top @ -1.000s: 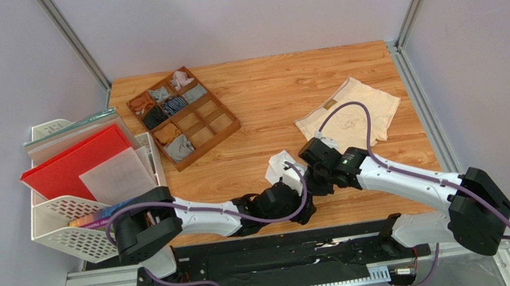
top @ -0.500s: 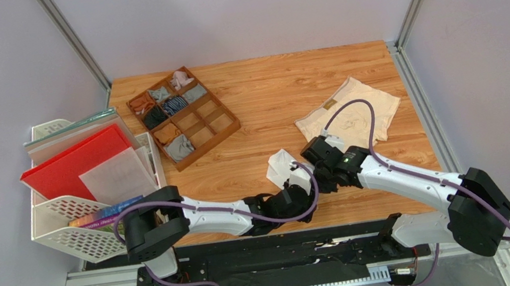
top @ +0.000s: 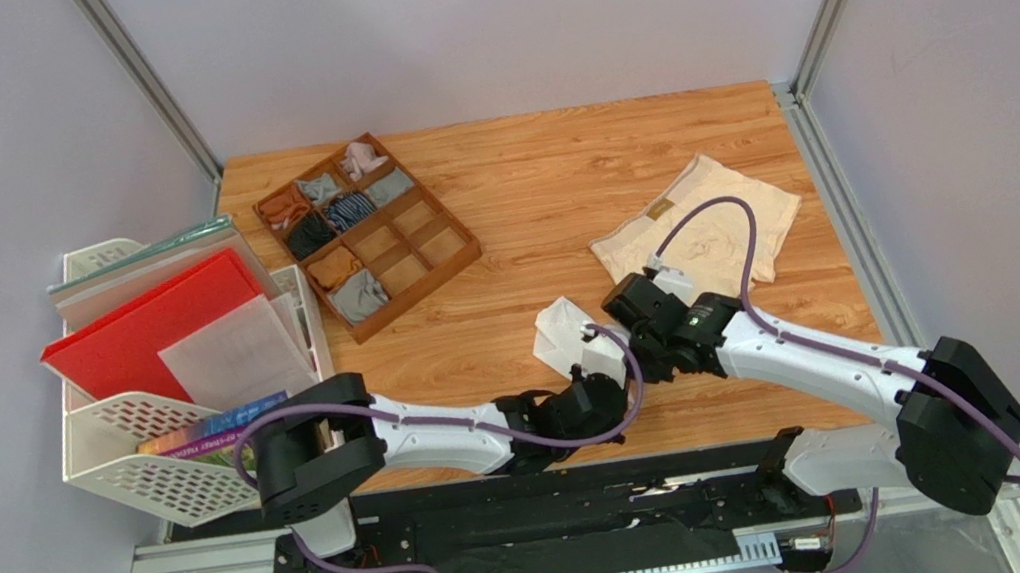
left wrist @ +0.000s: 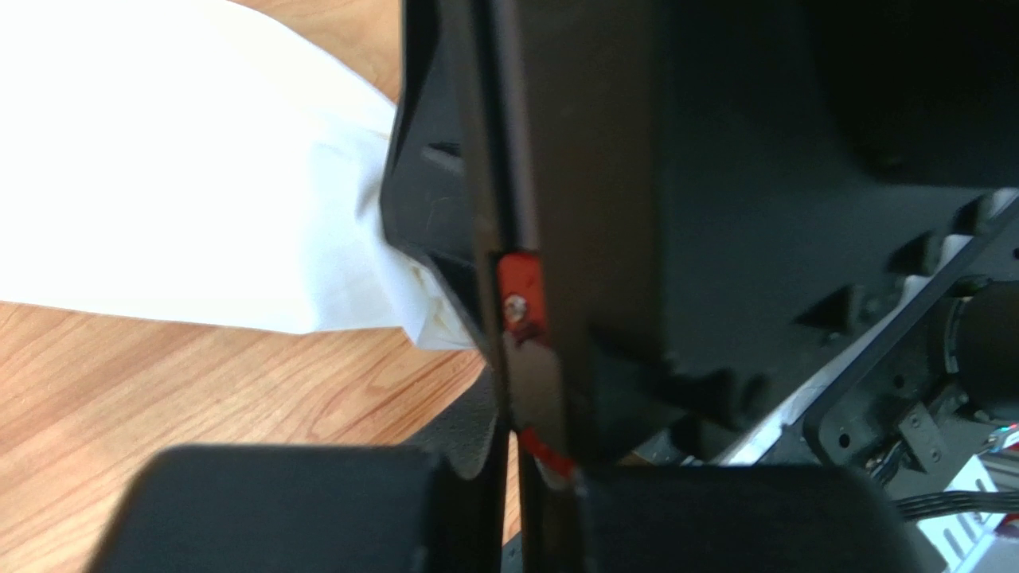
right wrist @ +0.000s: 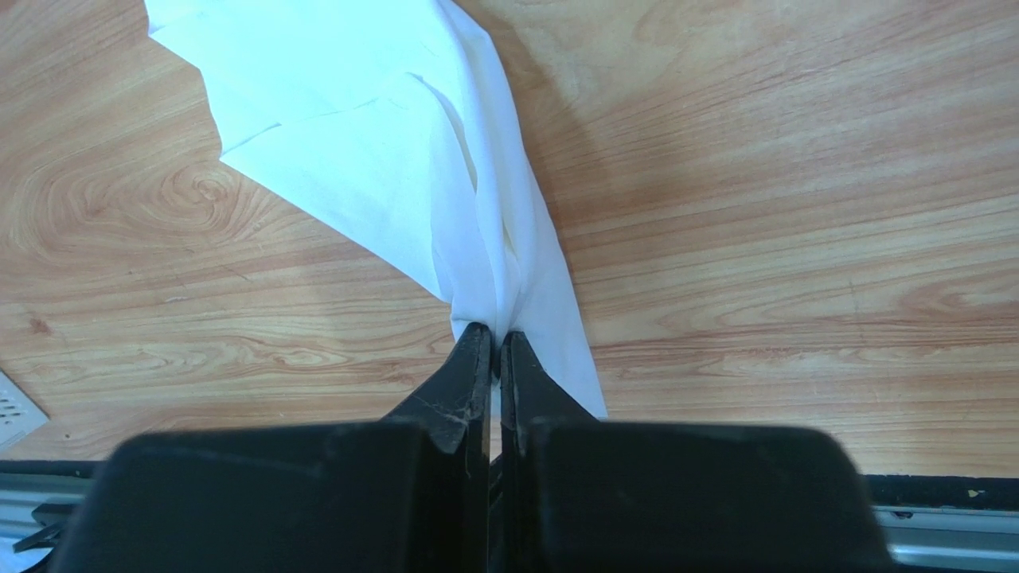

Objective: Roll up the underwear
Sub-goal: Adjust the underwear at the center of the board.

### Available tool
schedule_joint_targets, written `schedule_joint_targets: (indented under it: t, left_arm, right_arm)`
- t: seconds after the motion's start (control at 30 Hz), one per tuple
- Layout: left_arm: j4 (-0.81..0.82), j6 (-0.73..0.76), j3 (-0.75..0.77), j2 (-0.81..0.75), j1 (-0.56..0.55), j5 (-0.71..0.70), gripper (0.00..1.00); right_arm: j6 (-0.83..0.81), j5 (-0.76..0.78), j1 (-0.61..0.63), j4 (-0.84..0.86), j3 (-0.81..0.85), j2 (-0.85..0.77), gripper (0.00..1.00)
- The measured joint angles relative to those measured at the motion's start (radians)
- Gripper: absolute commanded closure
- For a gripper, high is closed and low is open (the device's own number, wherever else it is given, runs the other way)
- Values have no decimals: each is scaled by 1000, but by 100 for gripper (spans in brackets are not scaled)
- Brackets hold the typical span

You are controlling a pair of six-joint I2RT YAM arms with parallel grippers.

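The white underwear [top: 564, 333] lies on the desk [top: 530, 177] near its middle, folded into a narrow shape; its near end is gathered to a point in the jaws of the right gripper [right wrist: 494, 340], which are clenched on the cloth, while the rest of the cloth fans out flat over the wood beyond them. The left gripper [left wrist: 512, 394] sits just beside the right one, almost against its black body, at the same near end of the cloth; its jaws are closed, and a white corner shows right next to them, but I cannot tell whether any cloth is caught between them. The cream-beige underwear [top: 702, 231] lies spread flat toward the far right of the desk, apart from the white one, with its tan label at its far-left edge. A wooden tray [top: 420, 293] stands at the far left, small rolled garments [top: 310, 229] in some of its compartments; a white rack [top: 131, 450] beside the desk holds a red folder [top: 151, 333].
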Motion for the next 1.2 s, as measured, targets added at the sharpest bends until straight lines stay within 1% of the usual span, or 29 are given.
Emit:
schedule_joint_targets:
  t: [0.23,0.47,0.5,0.57,0.6,0.63,0.7,0.83,0.97,1.1,1.2]
  left_arm:
    - [-19,13,-16,5,4,-1,100]
    - [-23,81,-37,3,22,43,100]
    - [-21,85,-37,3,27,59,95]
    - [-16,90,-37,3,40,81,80]
    - [-14,92,-40,0,50,90,63]
    - [-15,93,-47,-6,62,97,59]
    - [-19,94,-75,-26,92,108,54]
    - [-32,97,-127,-93,171,131,53]
    - [-29,111,-124,-116,241,162,51]
    - [-37,137,-79,-107,254,189,50]
    - [-19,149,-6,-67,254,222,50]
  right_arm:
    - [-8,19,3,-21,-2,-6,100]
    - [-18,24,8,-43,-2,-8,100]
    - [-19,26,6,-44,-1,-8,100]
    - [-22,27,-1,-44,-1,-8,100]
    - [-24,26,-3,-45,-1,-8,100]
    - [-27,24,-5,-45,-1,-8,100]
    - [-34,18,-11,-46,0,-8,100]
    - [-53,6,-44,-47,9,-8,100]
    - [-75,-7,-81,-47,16,-7,100]
    - [-101,-29,-116,-50,21,10,100]
    - [-124,-45,-139,-50,22,27,100]
